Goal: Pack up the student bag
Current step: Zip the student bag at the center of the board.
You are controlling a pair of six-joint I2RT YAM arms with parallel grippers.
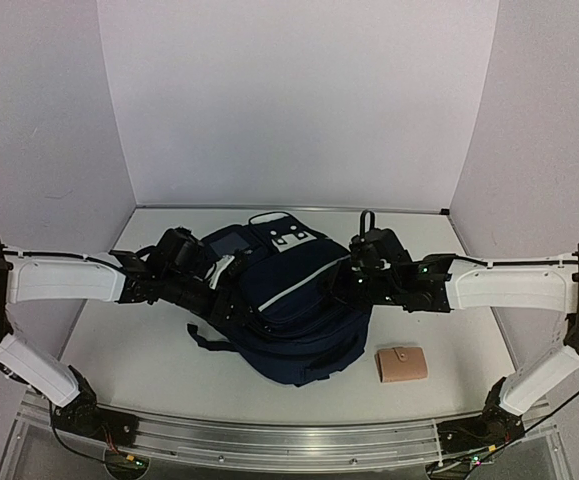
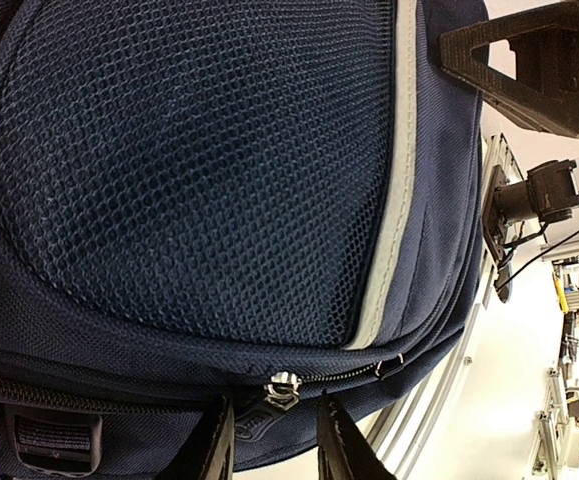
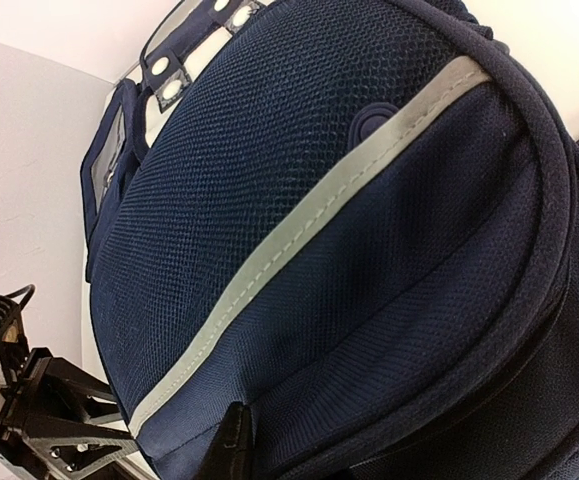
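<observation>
The student bag (image 1: 291, 305), navy with a grey stripe, lies in the middle of the table between both arms. In the left wrist view its mesh panel (image 2: 199, 170) fills the frame. The silver zipper slider (image 2: 281, 388) and its rubber pull tab sit between the tips of my left gripper (image 2: 274, 445), whose jaws stand apart with a gap beside the tab. My right gripper (image 1: 357, 283) is pressed into the bag's right side. One finger (image 3: 234, 445) shows there with the fabric puckered against it; the other is hidden under the cloth.
A small tan wallet (image 1: 402, 363) lies on the table in front of the bag's right side. White walls close in the back and sides. The metal rail (image 1: 289, 440) with the arm bases runs along the near edge.
</observation>
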